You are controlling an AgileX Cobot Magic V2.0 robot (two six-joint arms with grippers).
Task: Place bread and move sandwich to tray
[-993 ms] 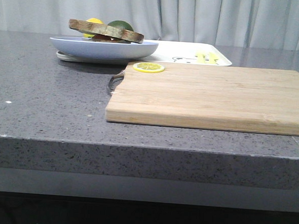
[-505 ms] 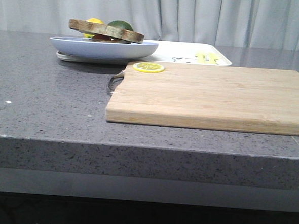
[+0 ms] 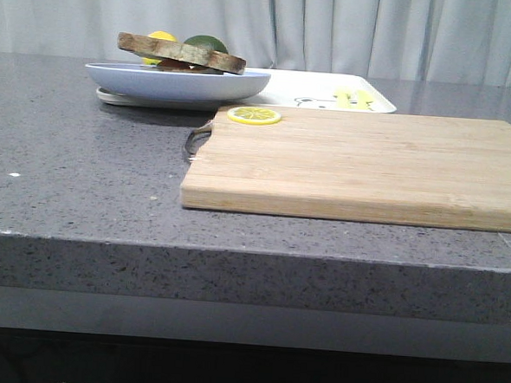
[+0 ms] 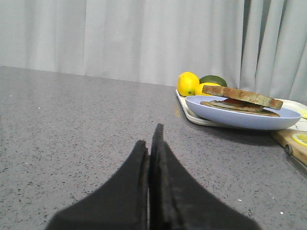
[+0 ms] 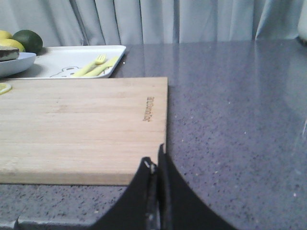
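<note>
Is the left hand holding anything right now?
No. In the left wrist view the left hand has its fingers pressed together with nothing between them, well short of the sandwich on the blue plate.

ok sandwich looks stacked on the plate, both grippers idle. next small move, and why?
Probably the left gripper should open and reach toward the plate. The sandwich already has its top slice on, the plate rests on the left end of the tray, nearer the left arm, and both the left and right gripper sit shut and empty, low over the counter.

Grey curtain point(image 3: 352, 28), speckled countertop point(image 3: 83, 172)
</note>
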